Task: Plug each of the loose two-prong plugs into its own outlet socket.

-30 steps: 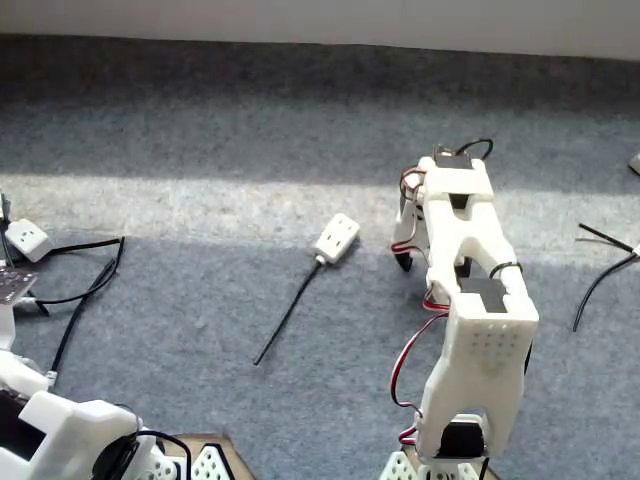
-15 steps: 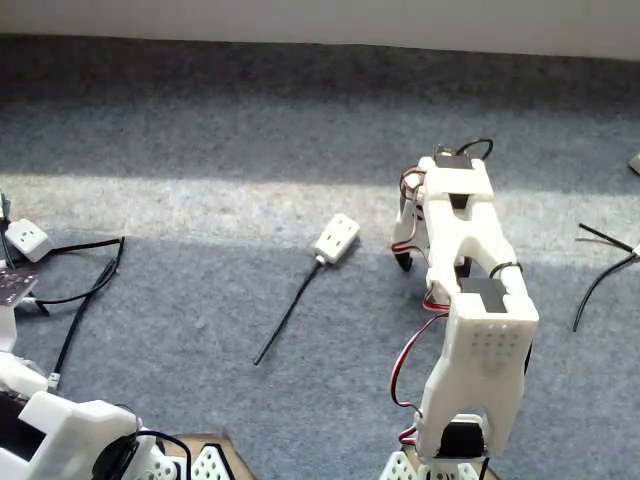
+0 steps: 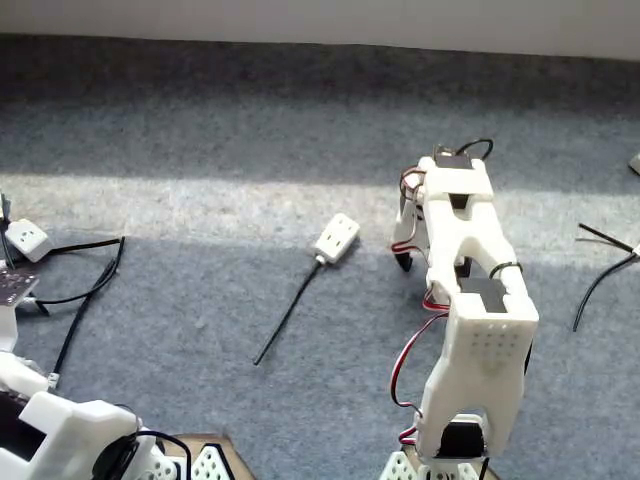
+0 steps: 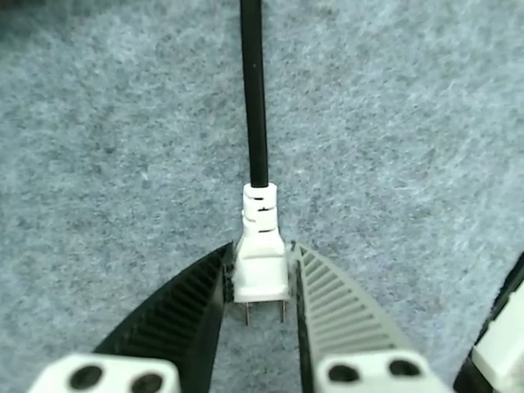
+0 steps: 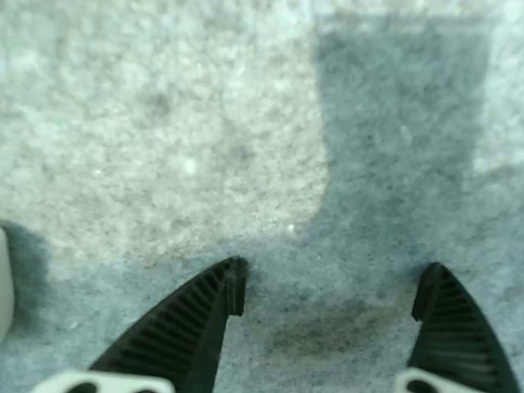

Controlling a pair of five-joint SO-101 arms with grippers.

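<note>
A white two-prong plug (image 4: 262,266) on a black cord (image 4: 255,90) sits between the fingers of my left gripper (image 4: 262,250), which is shut on its sides, prongs pointing back at the wrist. In the high view that plug (image 3: 50,380) lies low over the grey carpet at the left edge. One white outlet socket (image 3: 337,238) with a thin black lead lies mid-carpet. A second socket (image 3: 27,238) rests at the far left. My right gripper (image 5: 334,270) is open over bare carpet, just right of the middle socket (image 5: 3,282); seen from above, the right gripper (image 3: 405,257) holds nothing.
Black cords (image 3: 85,285) loop on the carpet at the left between the far-left socket and the plug. More black cable (image 3: 600,270) lies at the right edge. A small circuit board (image 3: 15,285) sits at the left edge.
The plug end at the lower left has shifted very slightly with the left arm. The right arm has kept still.
</note>
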